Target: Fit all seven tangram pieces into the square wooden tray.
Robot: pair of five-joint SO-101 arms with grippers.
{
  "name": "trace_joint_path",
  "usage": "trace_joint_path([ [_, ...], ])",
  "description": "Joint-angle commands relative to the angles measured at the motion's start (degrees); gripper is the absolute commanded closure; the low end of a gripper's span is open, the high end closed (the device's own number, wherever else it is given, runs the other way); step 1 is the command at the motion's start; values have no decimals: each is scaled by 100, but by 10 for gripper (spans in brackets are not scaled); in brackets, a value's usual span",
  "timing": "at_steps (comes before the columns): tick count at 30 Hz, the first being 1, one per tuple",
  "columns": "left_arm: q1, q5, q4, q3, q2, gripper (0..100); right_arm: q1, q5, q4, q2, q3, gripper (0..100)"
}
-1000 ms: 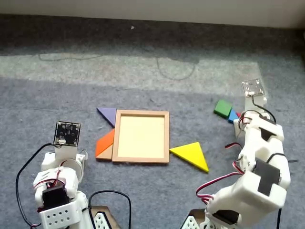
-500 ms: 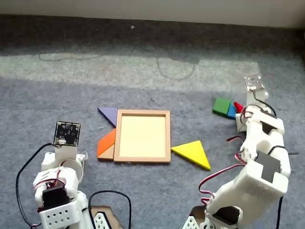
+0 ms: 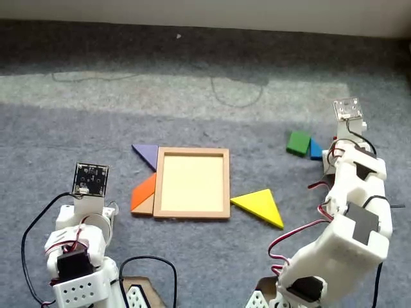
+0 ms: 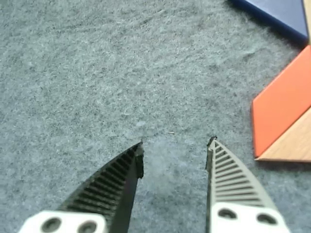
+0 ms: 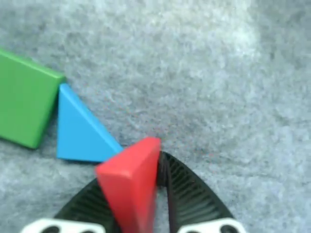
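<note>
The square wooden tray [image 3: 224,183] lies mid-carpet with nothing in it. A purple triangle [image 3: 146,154], an orange piece [image 3: 142,190] and a tan piece [image 3: 144,205] touch its left side, and a yellow triangle [image 3: 258,206] lies off its right corner. A green square [image 3: 298,142] and a blue triangle [image 3: 315,150] lie at the far right. My right gripper [image 5: 141,167] is shut on a red triangle [image 5: 130,179], held on edge just beside the blue triangle [image 5: 80,131] and the green square [image 5: 24,99]. My left gripper [image 4: 176,145] is open above bare carpet, short of the orange piece [image 4: 284,111].
The right arm [image 3: 353,192] stretches along the right side of the carpet, and the left arm [image 3: 80,244] sits at the near left. A thin cable [image 3: 237,96] trails across the carpet behind the tray. Open carpet surrounds the tray front and back.
The right arm has reached farther back, and its gripper has shut on the red triangle beside the blue one. The green and blue pieces shifted slightly. The left arm has kept still.
</note>
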Motion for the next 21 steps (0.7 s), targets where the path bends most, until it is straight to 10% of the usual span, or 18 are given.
trace_joint_path([
  [1, 48, -53, -123, -31, -48, 777, -31, -62, -101, -374, 154, 992],
  [21, 57, -62, -123, -31, -48, 777, -963, -70, 919, -4382, 2949, 992],
])
